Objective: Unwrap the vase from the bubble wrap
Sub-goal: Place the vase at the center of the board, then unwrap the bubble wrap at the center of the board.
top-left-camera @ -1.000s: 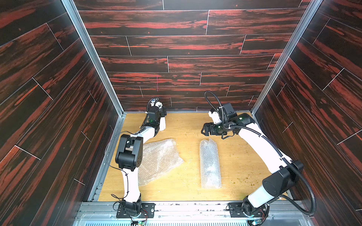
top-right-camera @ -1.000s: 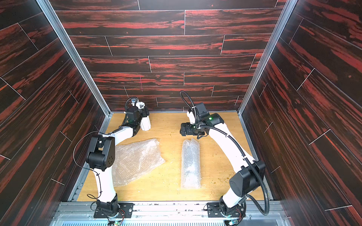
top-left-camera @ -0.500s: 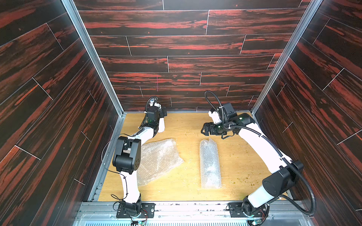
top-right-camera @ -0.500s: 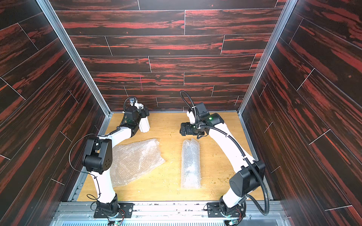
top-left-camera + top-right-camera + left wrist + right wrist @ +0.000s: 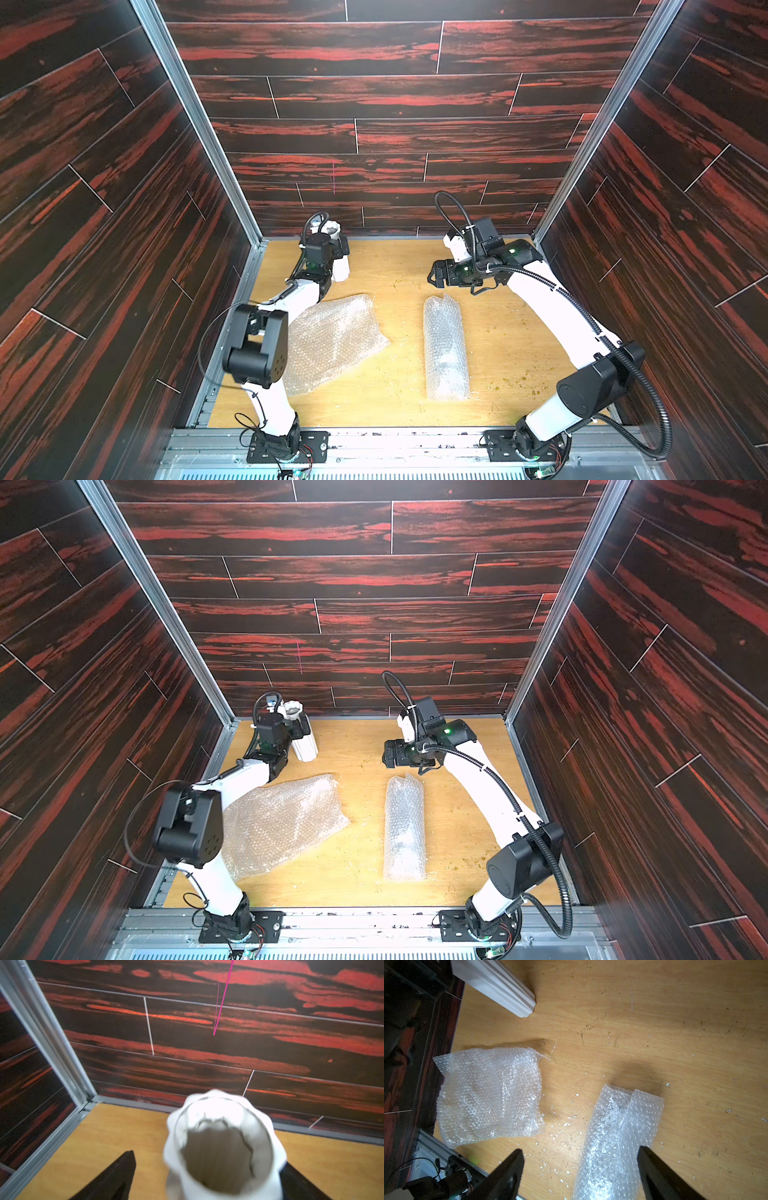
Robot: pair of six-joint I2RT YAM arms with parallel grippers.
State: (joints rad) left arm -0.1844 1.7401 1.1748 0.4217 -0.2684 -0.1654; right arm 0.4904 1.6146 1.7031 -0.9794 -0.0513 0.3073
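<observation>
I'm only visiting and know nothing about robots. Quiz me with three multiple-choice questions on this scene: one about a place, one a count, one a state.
1. Where does the white vase stand?
A) far left corner of the table
B) middle of the table
C) near right corner

2. How many pieces of bubble wrap lie on the table?
A) one
B) two
C) four

3. The right tool is:
A) open
B) shut on the vase
C) shut on bubble wrap

Answers:
1 A, both top views show it upright there.
2 B, a flat sheet and a rolled piece.
3 A, its wrist view shows the fingers wide apart, gripping nothing.
</observation>
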